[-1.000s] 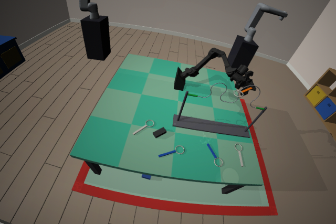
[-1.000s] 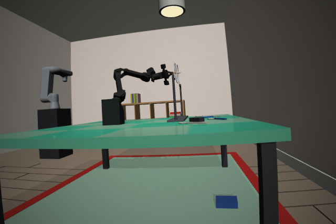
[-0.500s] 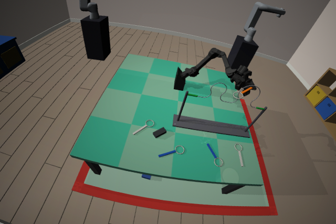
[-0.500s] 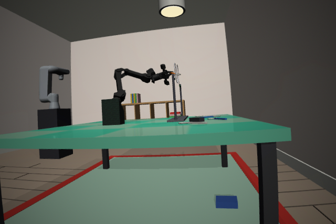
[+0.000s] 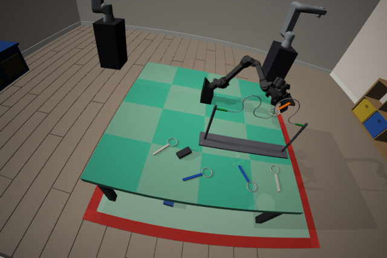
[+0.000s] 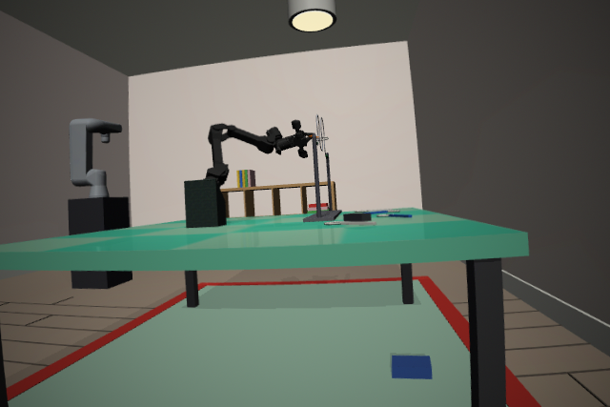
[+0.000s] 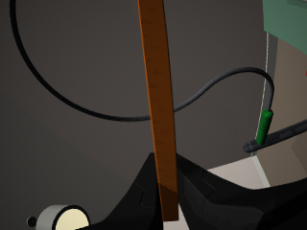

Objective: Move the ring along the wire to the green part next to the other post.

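My gripper (image 5: 287, 103) (image 6: 304, 137) (image 7: 160, 157) is shut on the orange handle (image 5: 283, 106) (image 7: 155, 77), held high above the table's far right edge. The handle's ring (image 5: 274, 111) (image 6: 321, 132) sits around the thin grey wire (image 5: 250, 98) (image 7: 71, 107) in its right-hand loops; I cannot tell whether ring and wire touch. The wire runs from a green part (image 5: 222, 109) at the left post (image 5: 210, 122) to a green part (image 5: 299, 124) (image 7: 264, 126) at the right post (image 5: 294, 138) (image 7: 282, 136). In the wrist view the ring is out of frame.
The posts stand on a dark base plate (image 5: 243, 146). Several loose rings with white or blue handles (image 5: 164, 146) (image 5: 196, 175) and a black block (image 5: 183, 152) lie on the table's front half. Two grey arms stand on black pedestals (image 5: 109, 41) (image 5: 279, 58) behind. A shelf (image 5: 372, 118) stands at right.
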You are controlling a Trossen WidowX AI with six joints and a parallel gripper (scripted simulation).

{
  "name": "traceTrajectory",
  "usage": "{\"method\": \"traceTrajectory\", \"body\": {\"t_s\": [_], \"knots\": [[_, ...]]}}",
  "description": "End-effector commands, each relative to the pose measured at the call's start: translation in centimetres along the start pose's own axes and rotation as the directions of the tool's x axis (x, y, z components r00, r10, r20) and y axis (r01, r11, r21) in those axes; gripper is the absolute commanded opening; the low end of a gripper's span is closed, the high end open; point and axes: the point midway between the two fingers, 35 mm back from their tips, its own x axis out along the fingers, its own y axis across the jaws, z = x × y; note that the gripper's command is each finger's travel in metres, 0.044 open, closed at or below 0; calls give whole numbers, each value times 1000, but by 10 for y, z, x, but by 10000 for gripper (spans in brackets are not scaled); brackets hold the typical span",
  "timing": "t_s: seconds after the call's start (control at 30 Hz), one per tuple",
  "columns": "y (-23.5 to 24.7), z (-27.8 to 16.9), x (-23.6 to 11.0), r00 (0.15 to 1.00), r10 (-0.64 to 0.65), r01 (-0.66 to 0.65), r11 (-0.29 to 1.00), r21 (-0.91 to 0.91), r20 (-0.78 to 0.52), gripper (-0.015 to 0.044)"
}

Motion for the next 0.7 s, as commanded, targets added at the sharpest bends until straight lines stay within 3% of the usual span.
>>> {"method": "traceTrajectory", "body": {"t_s": [0.0,0.67], "knots": [[-10,2,-1,1000,-20,19,999,-39,-1,-150],[-72,16,-16,977,-214,196,903,-383,-4,-150]]}}
